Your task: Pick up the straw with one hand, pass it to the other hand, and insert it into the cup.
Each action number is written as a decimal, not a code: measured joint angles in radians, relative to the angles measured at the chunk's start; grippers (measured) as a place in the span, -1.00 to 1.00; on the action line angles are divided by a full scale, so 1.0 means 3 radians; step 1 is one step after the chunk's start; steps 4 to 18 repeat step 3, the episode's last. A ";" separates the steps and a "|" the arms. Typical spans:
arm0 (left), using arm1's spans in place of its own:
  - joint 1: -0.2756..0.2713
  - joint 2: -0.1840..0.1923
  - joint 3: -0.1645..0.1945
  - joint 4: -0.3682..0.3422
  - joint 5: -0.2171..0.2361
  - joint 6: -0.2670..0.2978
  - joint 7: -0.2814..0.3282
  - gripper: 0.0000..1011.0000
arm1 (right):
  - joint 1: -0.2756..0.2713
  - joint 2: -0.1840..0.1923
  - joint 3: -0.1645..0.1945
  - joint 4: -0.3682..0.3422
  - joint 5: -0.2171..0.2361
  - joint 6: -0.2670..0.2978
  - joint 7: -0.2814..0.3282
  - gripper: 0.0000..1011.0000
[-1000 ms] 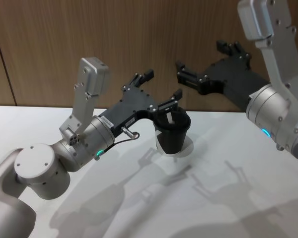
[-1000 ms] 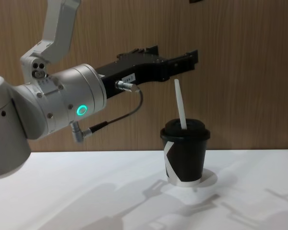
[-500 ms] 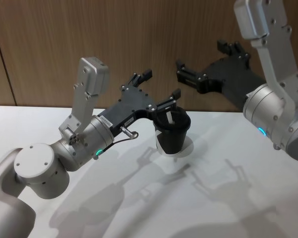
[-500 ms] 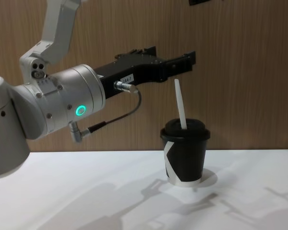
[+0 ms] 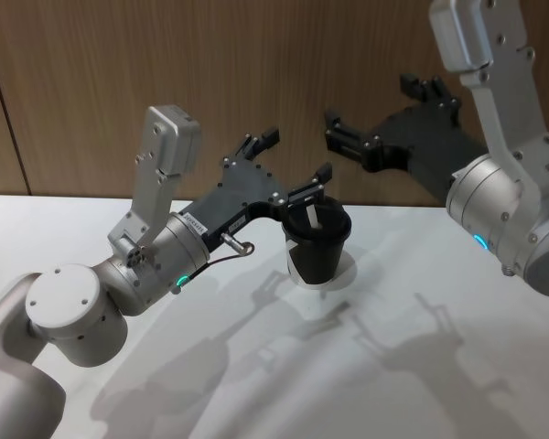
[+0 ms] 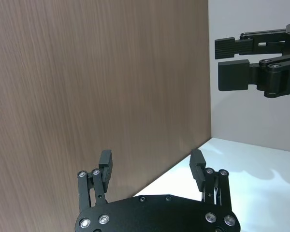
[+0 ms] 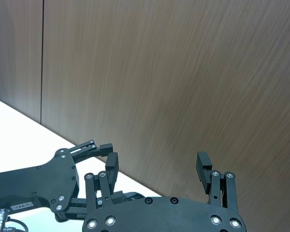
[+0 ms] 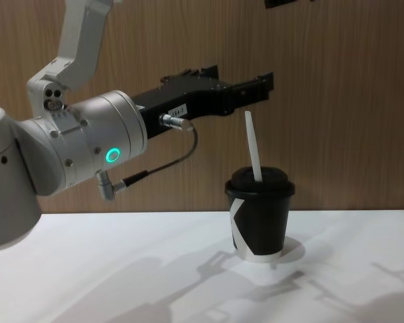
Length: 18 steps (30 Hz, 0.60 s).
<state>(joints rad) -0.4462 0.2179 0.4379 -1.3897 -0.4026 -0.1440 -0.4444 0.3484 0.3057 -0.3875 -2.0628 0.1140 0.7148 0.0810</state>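
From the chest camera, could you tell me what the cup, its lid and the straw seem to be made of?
Cup: probably paper, matte black with a white printed mark and base band. Lid: likely moulded plastic, domed, slightly sheeny. Straw: smooth white, paper or plastic; cannot tell which.

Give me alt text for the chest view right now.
A white straw stands in the lid of a black cup on a white table, leaning slightly. The left gripper, open and holding nothing, hangs just above and left of the straw's tip, before a wood wall.
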 joint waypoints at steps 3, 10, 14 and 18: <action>0.0000 0.0000 0.0000 0.0000 0.0001 -0.0001 0.0001 0.98 | 0.0001 -0.0002 -0.0001 0.0001 -0.0001 0.0001 -0.0002 0.98; 0.0000 0.0000 0.0000 0.0000 0.0001 -0.0001 0.0001 0.98 | 0.0001 -0.0002 -0.0001 0.0001 -0.0001 0.0001 -0.0002 0.98; 0.0000 0.0000 0.0000 0.0000 0.0001 -0.0001 0.0001 0.98 | 0.0001 -0.0002 -0.0001 0.0001 -0.0001 0.0001 -0.0002 0.98; 0.0000 0.0000 0.0000 0.0000 0.0001 -0.0001 0.0001 0.98 | 0.0001 -0.0002 -0.0001 0.0001 -0.0001 0.0001 -0.0002 0.98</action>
